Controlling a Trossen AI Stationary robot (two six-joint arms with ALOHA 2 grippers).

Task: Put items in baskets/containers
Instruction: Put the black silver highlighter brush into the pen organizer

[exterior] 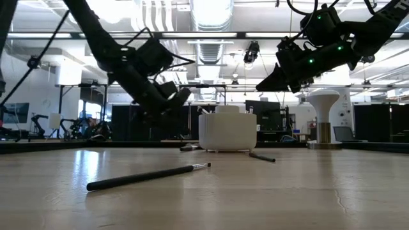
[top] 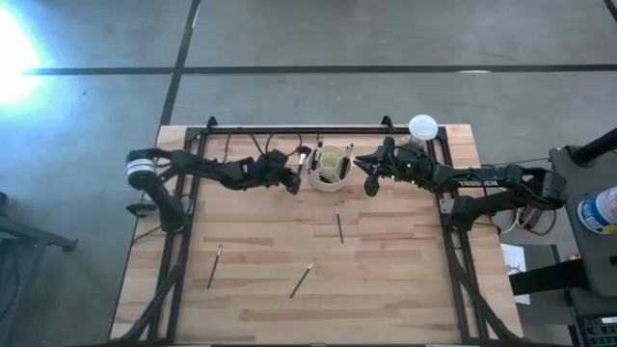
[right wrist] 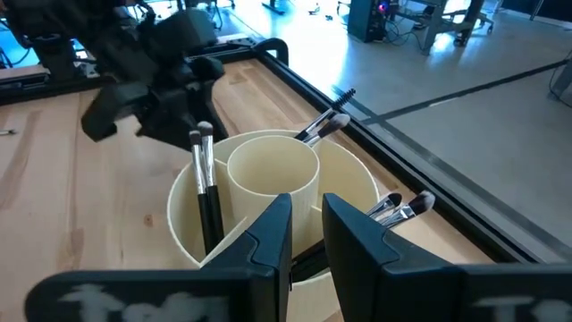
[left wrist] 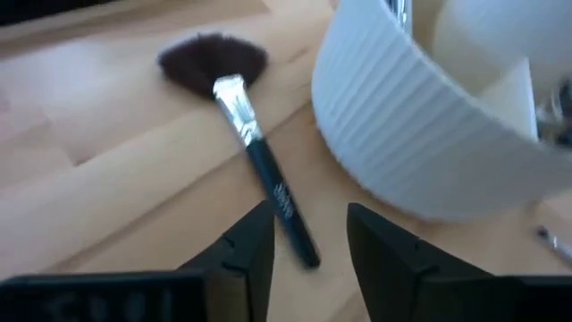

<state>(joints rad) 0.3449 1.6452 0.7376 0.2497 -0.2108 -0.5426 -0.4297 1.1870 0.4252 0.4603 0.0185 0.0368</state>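
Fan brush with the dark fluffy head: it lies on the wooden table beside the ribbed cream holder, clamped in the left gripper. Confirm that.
Not clamped. The left wrist view shows the fan brush lying free on the wooden table beside the ribbed cream holder, with the left gripper open above its handle end.

Pale wood-plank table (top: 386, 280), ribbed matt cream holder (left wrist: 420, 143), perhaps plastic, shiny metal-ferruled fan brush (left wrist: 246, 134)

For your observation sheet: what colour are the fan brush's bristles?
Dark brown fan brush bristles; clearest in the left wrist view.
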